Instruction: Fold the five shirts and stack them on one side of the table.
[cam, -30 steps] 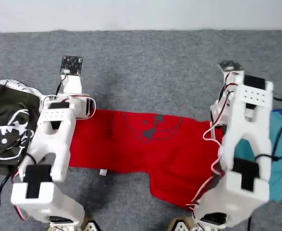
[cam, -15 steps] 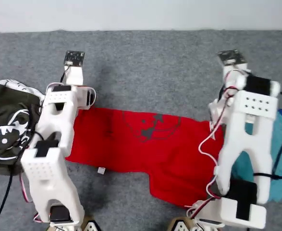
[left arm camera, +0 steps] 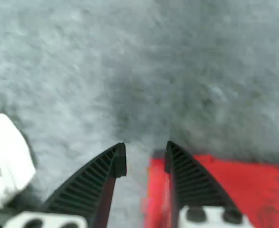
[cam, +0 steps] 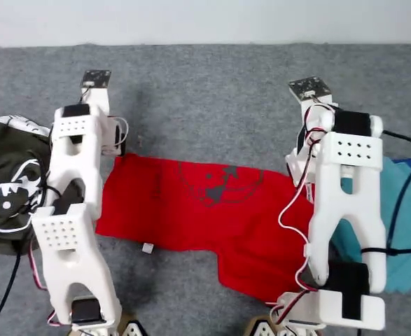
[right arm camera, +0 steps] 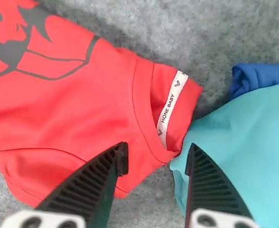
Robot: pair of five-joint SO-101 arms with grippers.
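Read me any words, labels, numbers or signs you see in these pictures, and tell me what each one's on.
In the collar of the red shirt, a white neck label: a brand name, which I don't read out.
On its chest, a grey print: a drawing, no words.
On the dark shirt: a white drawing, no legible words.

High view: fixed, overhead, well back; looks down across the grey desk [cam: 212, 84], far edge at top.
Left wrist view: rides the wrist, very close; faces down at desk and a corner of the red shirt [left arm camera: 234, 185].
Right wrist view: rides the wrist, close; faces down at red shirt collar beside teal shirt [right arm camera: 244, 142].
Shared: red shirt in all three, opposite ends in the wrist views.
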